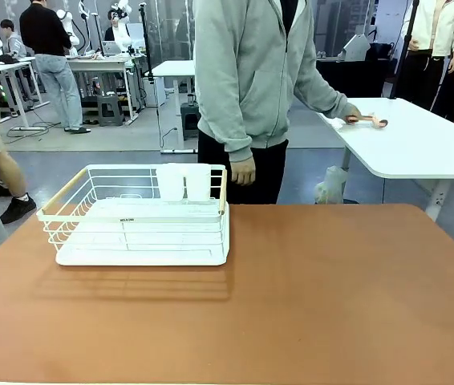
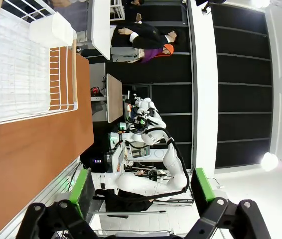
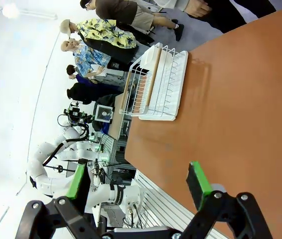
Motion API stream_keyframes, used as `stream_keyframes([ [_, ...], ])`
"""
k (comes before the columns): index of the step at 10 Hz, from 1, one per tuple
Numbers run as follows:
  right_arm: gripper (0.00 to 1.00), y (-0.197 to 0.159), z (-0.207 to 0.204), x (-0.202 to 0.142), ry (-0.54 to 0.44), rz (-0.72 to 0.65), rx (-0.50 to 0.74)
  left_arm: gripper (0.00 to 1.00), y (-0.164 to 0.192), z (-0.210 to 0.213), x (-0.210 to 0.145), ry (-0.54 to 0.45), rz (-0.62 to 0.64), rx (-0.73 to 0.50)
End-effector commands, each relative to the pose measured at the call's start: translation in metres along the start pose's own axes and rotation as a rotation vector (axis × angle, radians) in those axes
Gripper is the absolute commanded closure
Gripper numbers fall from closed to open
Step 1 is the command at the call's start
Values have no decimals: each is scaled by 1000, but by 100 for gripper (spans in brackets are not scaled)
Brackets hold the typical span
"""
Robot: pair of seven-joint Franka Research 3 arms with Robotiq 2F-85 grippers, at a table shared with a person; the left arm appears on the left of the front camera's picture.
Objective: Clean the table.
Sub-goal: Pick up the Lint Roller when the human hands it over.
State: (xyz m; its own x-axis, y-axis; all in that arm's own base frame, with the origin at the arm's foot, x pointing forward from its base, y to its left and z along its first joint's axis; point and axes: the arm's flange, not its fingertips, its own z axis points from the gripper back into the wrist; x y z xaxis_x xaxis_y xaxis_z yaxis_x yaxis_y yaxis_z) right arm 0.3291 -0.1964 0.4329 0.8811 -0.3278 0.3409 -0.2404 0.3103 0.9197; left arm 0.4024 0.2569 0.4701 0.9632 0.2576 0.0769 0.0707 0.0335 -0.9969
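Front view first: the table [image 1: 331, 305] runs wide across the lower frame, its terracotta top smooth and matte. At about ten o'clock on it sits a white wire dish rack [image 1: 143, 216] with pale wooden handles, and two white cup holders [image 1: 183, 182] stand at its far side. A person stands at twelve o'clock, one hand [image 1: 243, 170] hanging loose by the far edge. The other hand [image 1: 354, 115] reaches to two o'clock and rests on a small pinkish thing on the white side table [image 1: 419, 148].

Over to the left wrist view: the left gripper [image 2: 143, 186] has its fingers spread wide with nothing between the green pads. The table lies at nine o'clock, the rack at eleven.

Right wrist view now: the right gripper [image 3: 137, 181] is spread just as wide and just as empty. The table sweeps across from three o'clock, with the rack at twelve.

My read is that the top is stiff, heavy and going nowhere, so you work across it instead of gripping it. That slick surface should wipe easily. The rack looks light and rigid, and a wooden handle is the natural hold.
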Motion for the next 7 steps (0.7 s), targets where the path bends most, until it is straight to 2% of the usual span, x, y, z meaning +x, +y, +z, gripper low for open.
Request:
stream_keyframes([
  [1, 0, 2, 0, 3, -9, 18, 14, 0, -1, 2, -3, 7, 2, -3],
  [7, 0, 2, 0, 3, -9, 18, 14, 0, -1, 2, -3, 7, 2, -3],
])
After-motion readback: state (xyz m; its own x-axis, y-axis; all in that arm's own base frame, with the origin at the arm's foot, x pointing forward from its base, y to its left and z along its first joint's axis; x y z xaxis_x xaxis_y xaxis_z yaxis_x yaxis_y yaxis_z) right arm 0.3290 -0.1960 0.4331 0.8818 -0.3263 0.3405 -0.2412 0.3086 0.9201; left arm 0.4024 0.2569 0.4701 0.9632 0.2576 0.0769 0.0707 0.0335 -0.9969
